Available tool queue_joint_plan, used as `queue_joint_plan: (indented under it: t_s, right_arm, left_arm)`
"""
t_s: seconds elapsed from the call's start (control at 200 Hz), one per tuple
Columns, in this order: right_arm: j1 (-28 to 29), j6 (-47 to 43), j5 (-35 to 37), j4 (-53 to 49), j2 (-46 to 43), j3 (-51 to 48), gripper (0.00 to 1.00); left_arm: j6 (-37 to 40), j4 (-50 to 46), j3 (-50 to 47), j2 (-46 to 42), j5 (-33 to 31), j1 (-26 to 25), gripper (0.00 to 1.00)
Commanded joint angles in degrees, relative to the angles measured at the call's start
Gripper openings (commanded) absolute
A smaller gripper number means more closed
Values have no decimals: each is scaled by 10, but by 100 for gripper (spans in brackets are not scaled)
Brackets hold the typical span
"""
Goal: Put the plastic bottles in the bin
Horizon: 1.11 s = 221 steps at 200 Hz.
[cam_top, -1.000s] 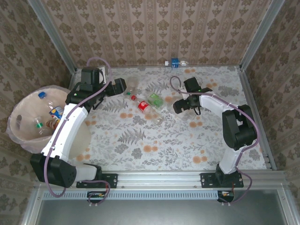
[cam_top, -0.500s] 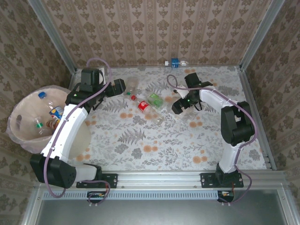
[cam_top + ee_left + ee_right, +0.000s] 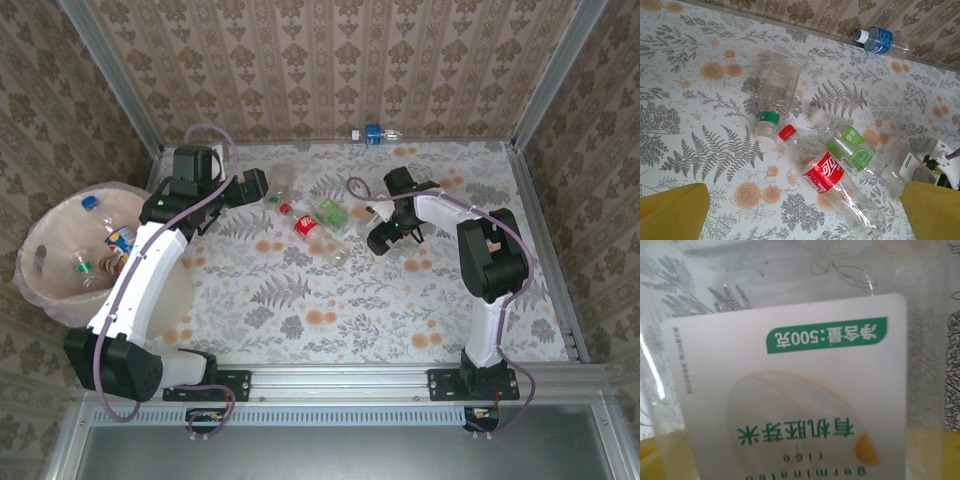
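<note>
The left arm [image 3: 150,260] is stretching across the bench [image 3: 350,300], left fingers [image 3: 675,212] spread above bottles [image 3: 827,172]; right fingers [image 3: 379,240] are straddling a white-labelled bottle [image 3: 790,390], grip unclear.

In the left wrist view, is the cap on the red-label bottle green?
No, the red-label bottle carries a red cap, the same colour as its label.

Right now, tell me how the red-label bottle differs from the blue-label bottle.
The red-label bottle is red-capped; the blue-label bottle is white-capped. The red-label bottle lies mid-table beside a green-label bottle; the blue-label bottle lies alone by the far wall. Both are clear and on their sides.
</note>
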Motion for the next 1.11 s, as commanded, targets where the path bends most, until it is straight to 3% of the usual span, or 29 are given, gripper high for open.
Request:
queue_joint_plan:
  t_s: [0.0, 0.13, 0.265, 0.4, 0.625, 0.81, 1.1]
  right_arm:
    - [4, -14, 22, 31, -21, -38, 100]
    - [5, -19, 40, 63, -41, -70, 99]
    - [5, -14, 30, 83, -66, -88, 84]
    - [8, 4, -1, 112, -112, -101, 77]
    - [18, 29, -35, 140, -175, -109, 77]
    - [46, 57, -83, 187, -220, -121, 77]
    - [90, 124, -155, 283, -243, -124, 77]
  left_arm:
    - [-6, -7, 1, 1, -2, -4, 100]
    - [-8, -5, -2, 1, 0, -4, 100]
    - [-7, 12, -10, -1, 23, -4, 100]
    - [-8, 47, -25, -7, 65, -8, 100]
    - [-10, 114, -50, -6, 153, -24, 100]
    - [-32, 189, -70, 26, 213, -74, 100]
    - [-83, 267, -60, 119, 225, -150, 100]
